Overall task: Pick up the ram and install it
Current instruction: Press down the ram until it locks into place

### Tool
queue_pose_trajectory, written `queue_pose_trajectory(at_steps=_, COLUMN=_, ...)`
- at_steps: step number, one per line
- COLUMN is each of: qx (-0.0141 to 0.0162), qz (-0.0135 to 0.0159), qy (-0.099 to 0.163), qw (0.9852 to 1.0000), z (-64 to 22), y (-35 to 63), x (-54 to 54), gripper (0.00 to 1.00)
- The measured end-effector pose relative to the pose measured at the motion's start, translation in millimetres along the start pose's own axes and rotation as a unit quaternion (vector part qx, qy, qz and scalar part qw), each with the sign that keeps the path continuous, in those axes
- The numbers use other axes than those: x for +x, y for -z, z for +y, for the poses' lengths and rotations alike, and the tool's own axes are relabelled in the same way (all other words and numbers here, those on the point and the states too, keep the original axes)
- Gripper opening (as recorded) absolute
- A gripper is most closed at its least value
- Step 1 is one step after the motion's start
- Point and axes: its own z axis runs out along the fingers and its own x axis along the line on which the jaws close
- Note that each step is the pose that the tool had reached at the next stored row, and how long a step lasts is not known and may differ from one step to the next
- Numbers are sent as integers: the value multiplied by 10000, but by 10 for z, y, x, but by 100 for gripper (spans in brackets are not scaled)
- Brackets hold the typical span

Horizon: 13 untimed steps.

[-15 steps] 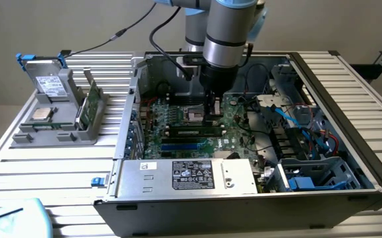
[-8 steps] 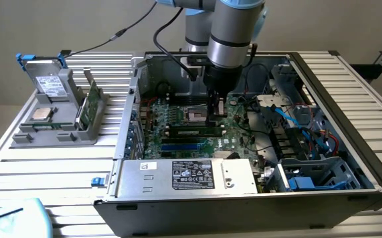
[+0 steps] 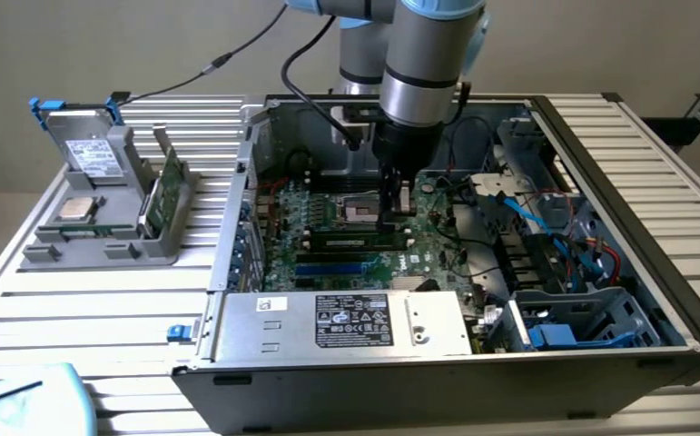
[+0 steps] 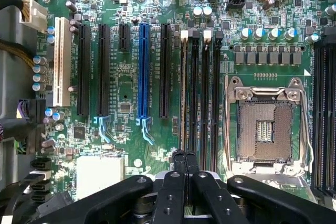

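The ram [image 3: 352, 242] is a narrow green stick with black chips, standing on edge in a slot of the motherboard [image 3: 325, 204] inside the open computer case. In the wrist view I see the ram [image 4: 184, 93] from above as a thin brownish edge in the outermost of several black memory slots [image 4: 205, 93]. My gripper [image 3: 389, 216] reaches straight down over one end of the stick. Its black fingers are shut together, and the gripper [image 4: 185, 157] has its tips right at the ram's upper edge. They do not pinch the edge; whether they rest on it I cannot tell.
The bare CPU socket [image 4: 265, 129] lies close beside the memory slots. A grey power supply [image 3: 350, 322] with a black label fills the case's near side, with blue cables [image 3: 544, 218] on the exterior view's right. Outside, a grey holder [image 3: 95, 241] carries a labelled drive [image 3: 93, 156] and a green board [image 3: 171, 186].
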Motion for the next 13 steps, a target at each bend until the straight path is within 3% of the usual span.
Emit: queue_pose_trajectory(at_steps=13, qx=0, qz=1, qy=0, qw=10000, z=-3, y=-39, x=-3, gripper=11)
